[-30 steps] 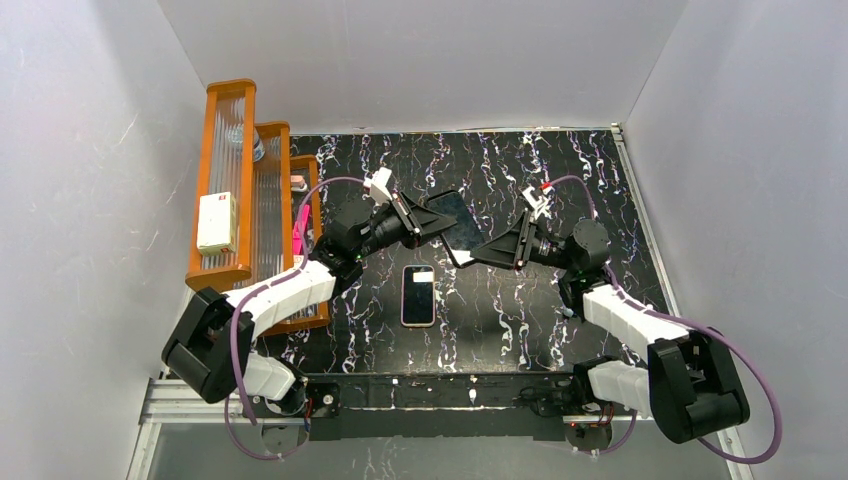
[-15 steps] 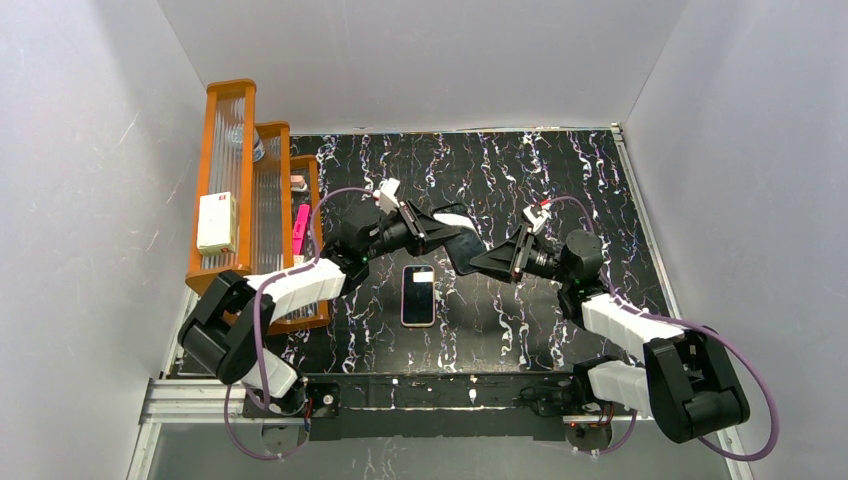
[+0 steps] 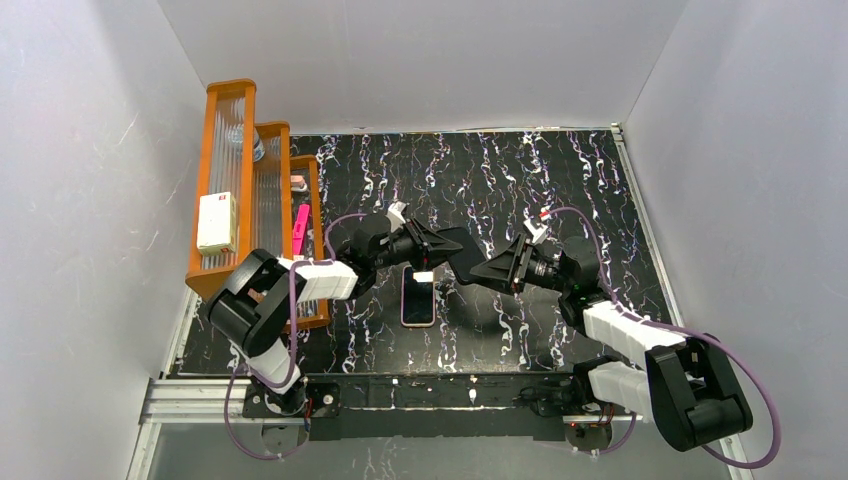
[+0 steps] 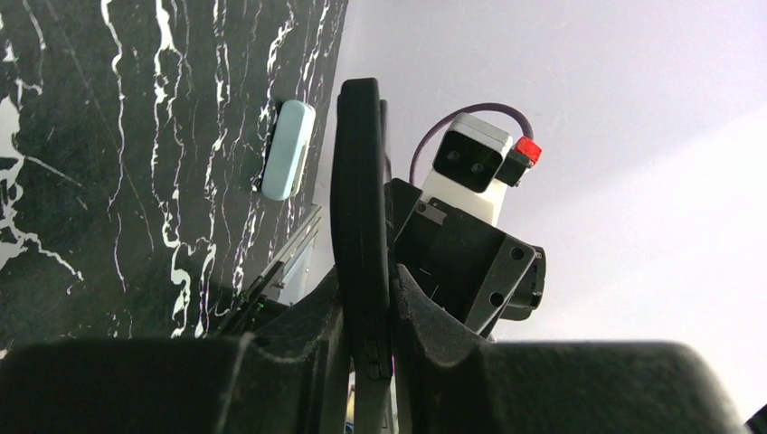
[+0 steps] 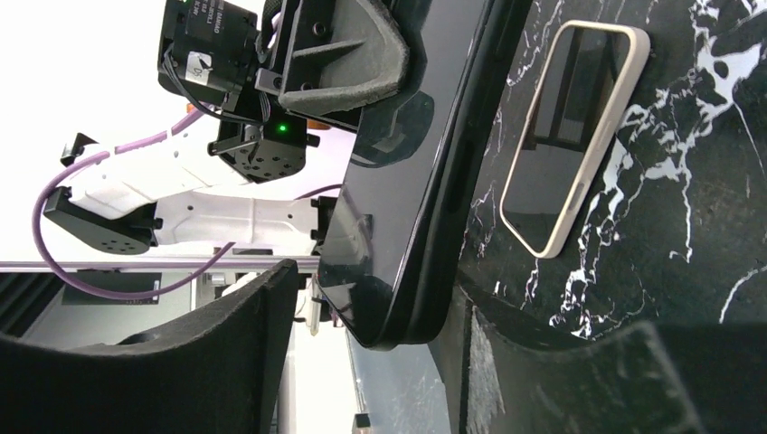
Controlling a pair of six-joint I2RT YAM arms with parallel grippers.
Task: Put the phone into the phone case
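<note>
You've got the phone (image 5: 425,181) pinched by only the left tool (image 4: 366,289), tilted up just beside another phone lying flat on the counter (image 5: 687,181).

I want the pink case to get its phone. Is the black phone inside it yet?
Out. Only the left gripper clamps the phone, apart from another phone lying flat on the table.
</note>
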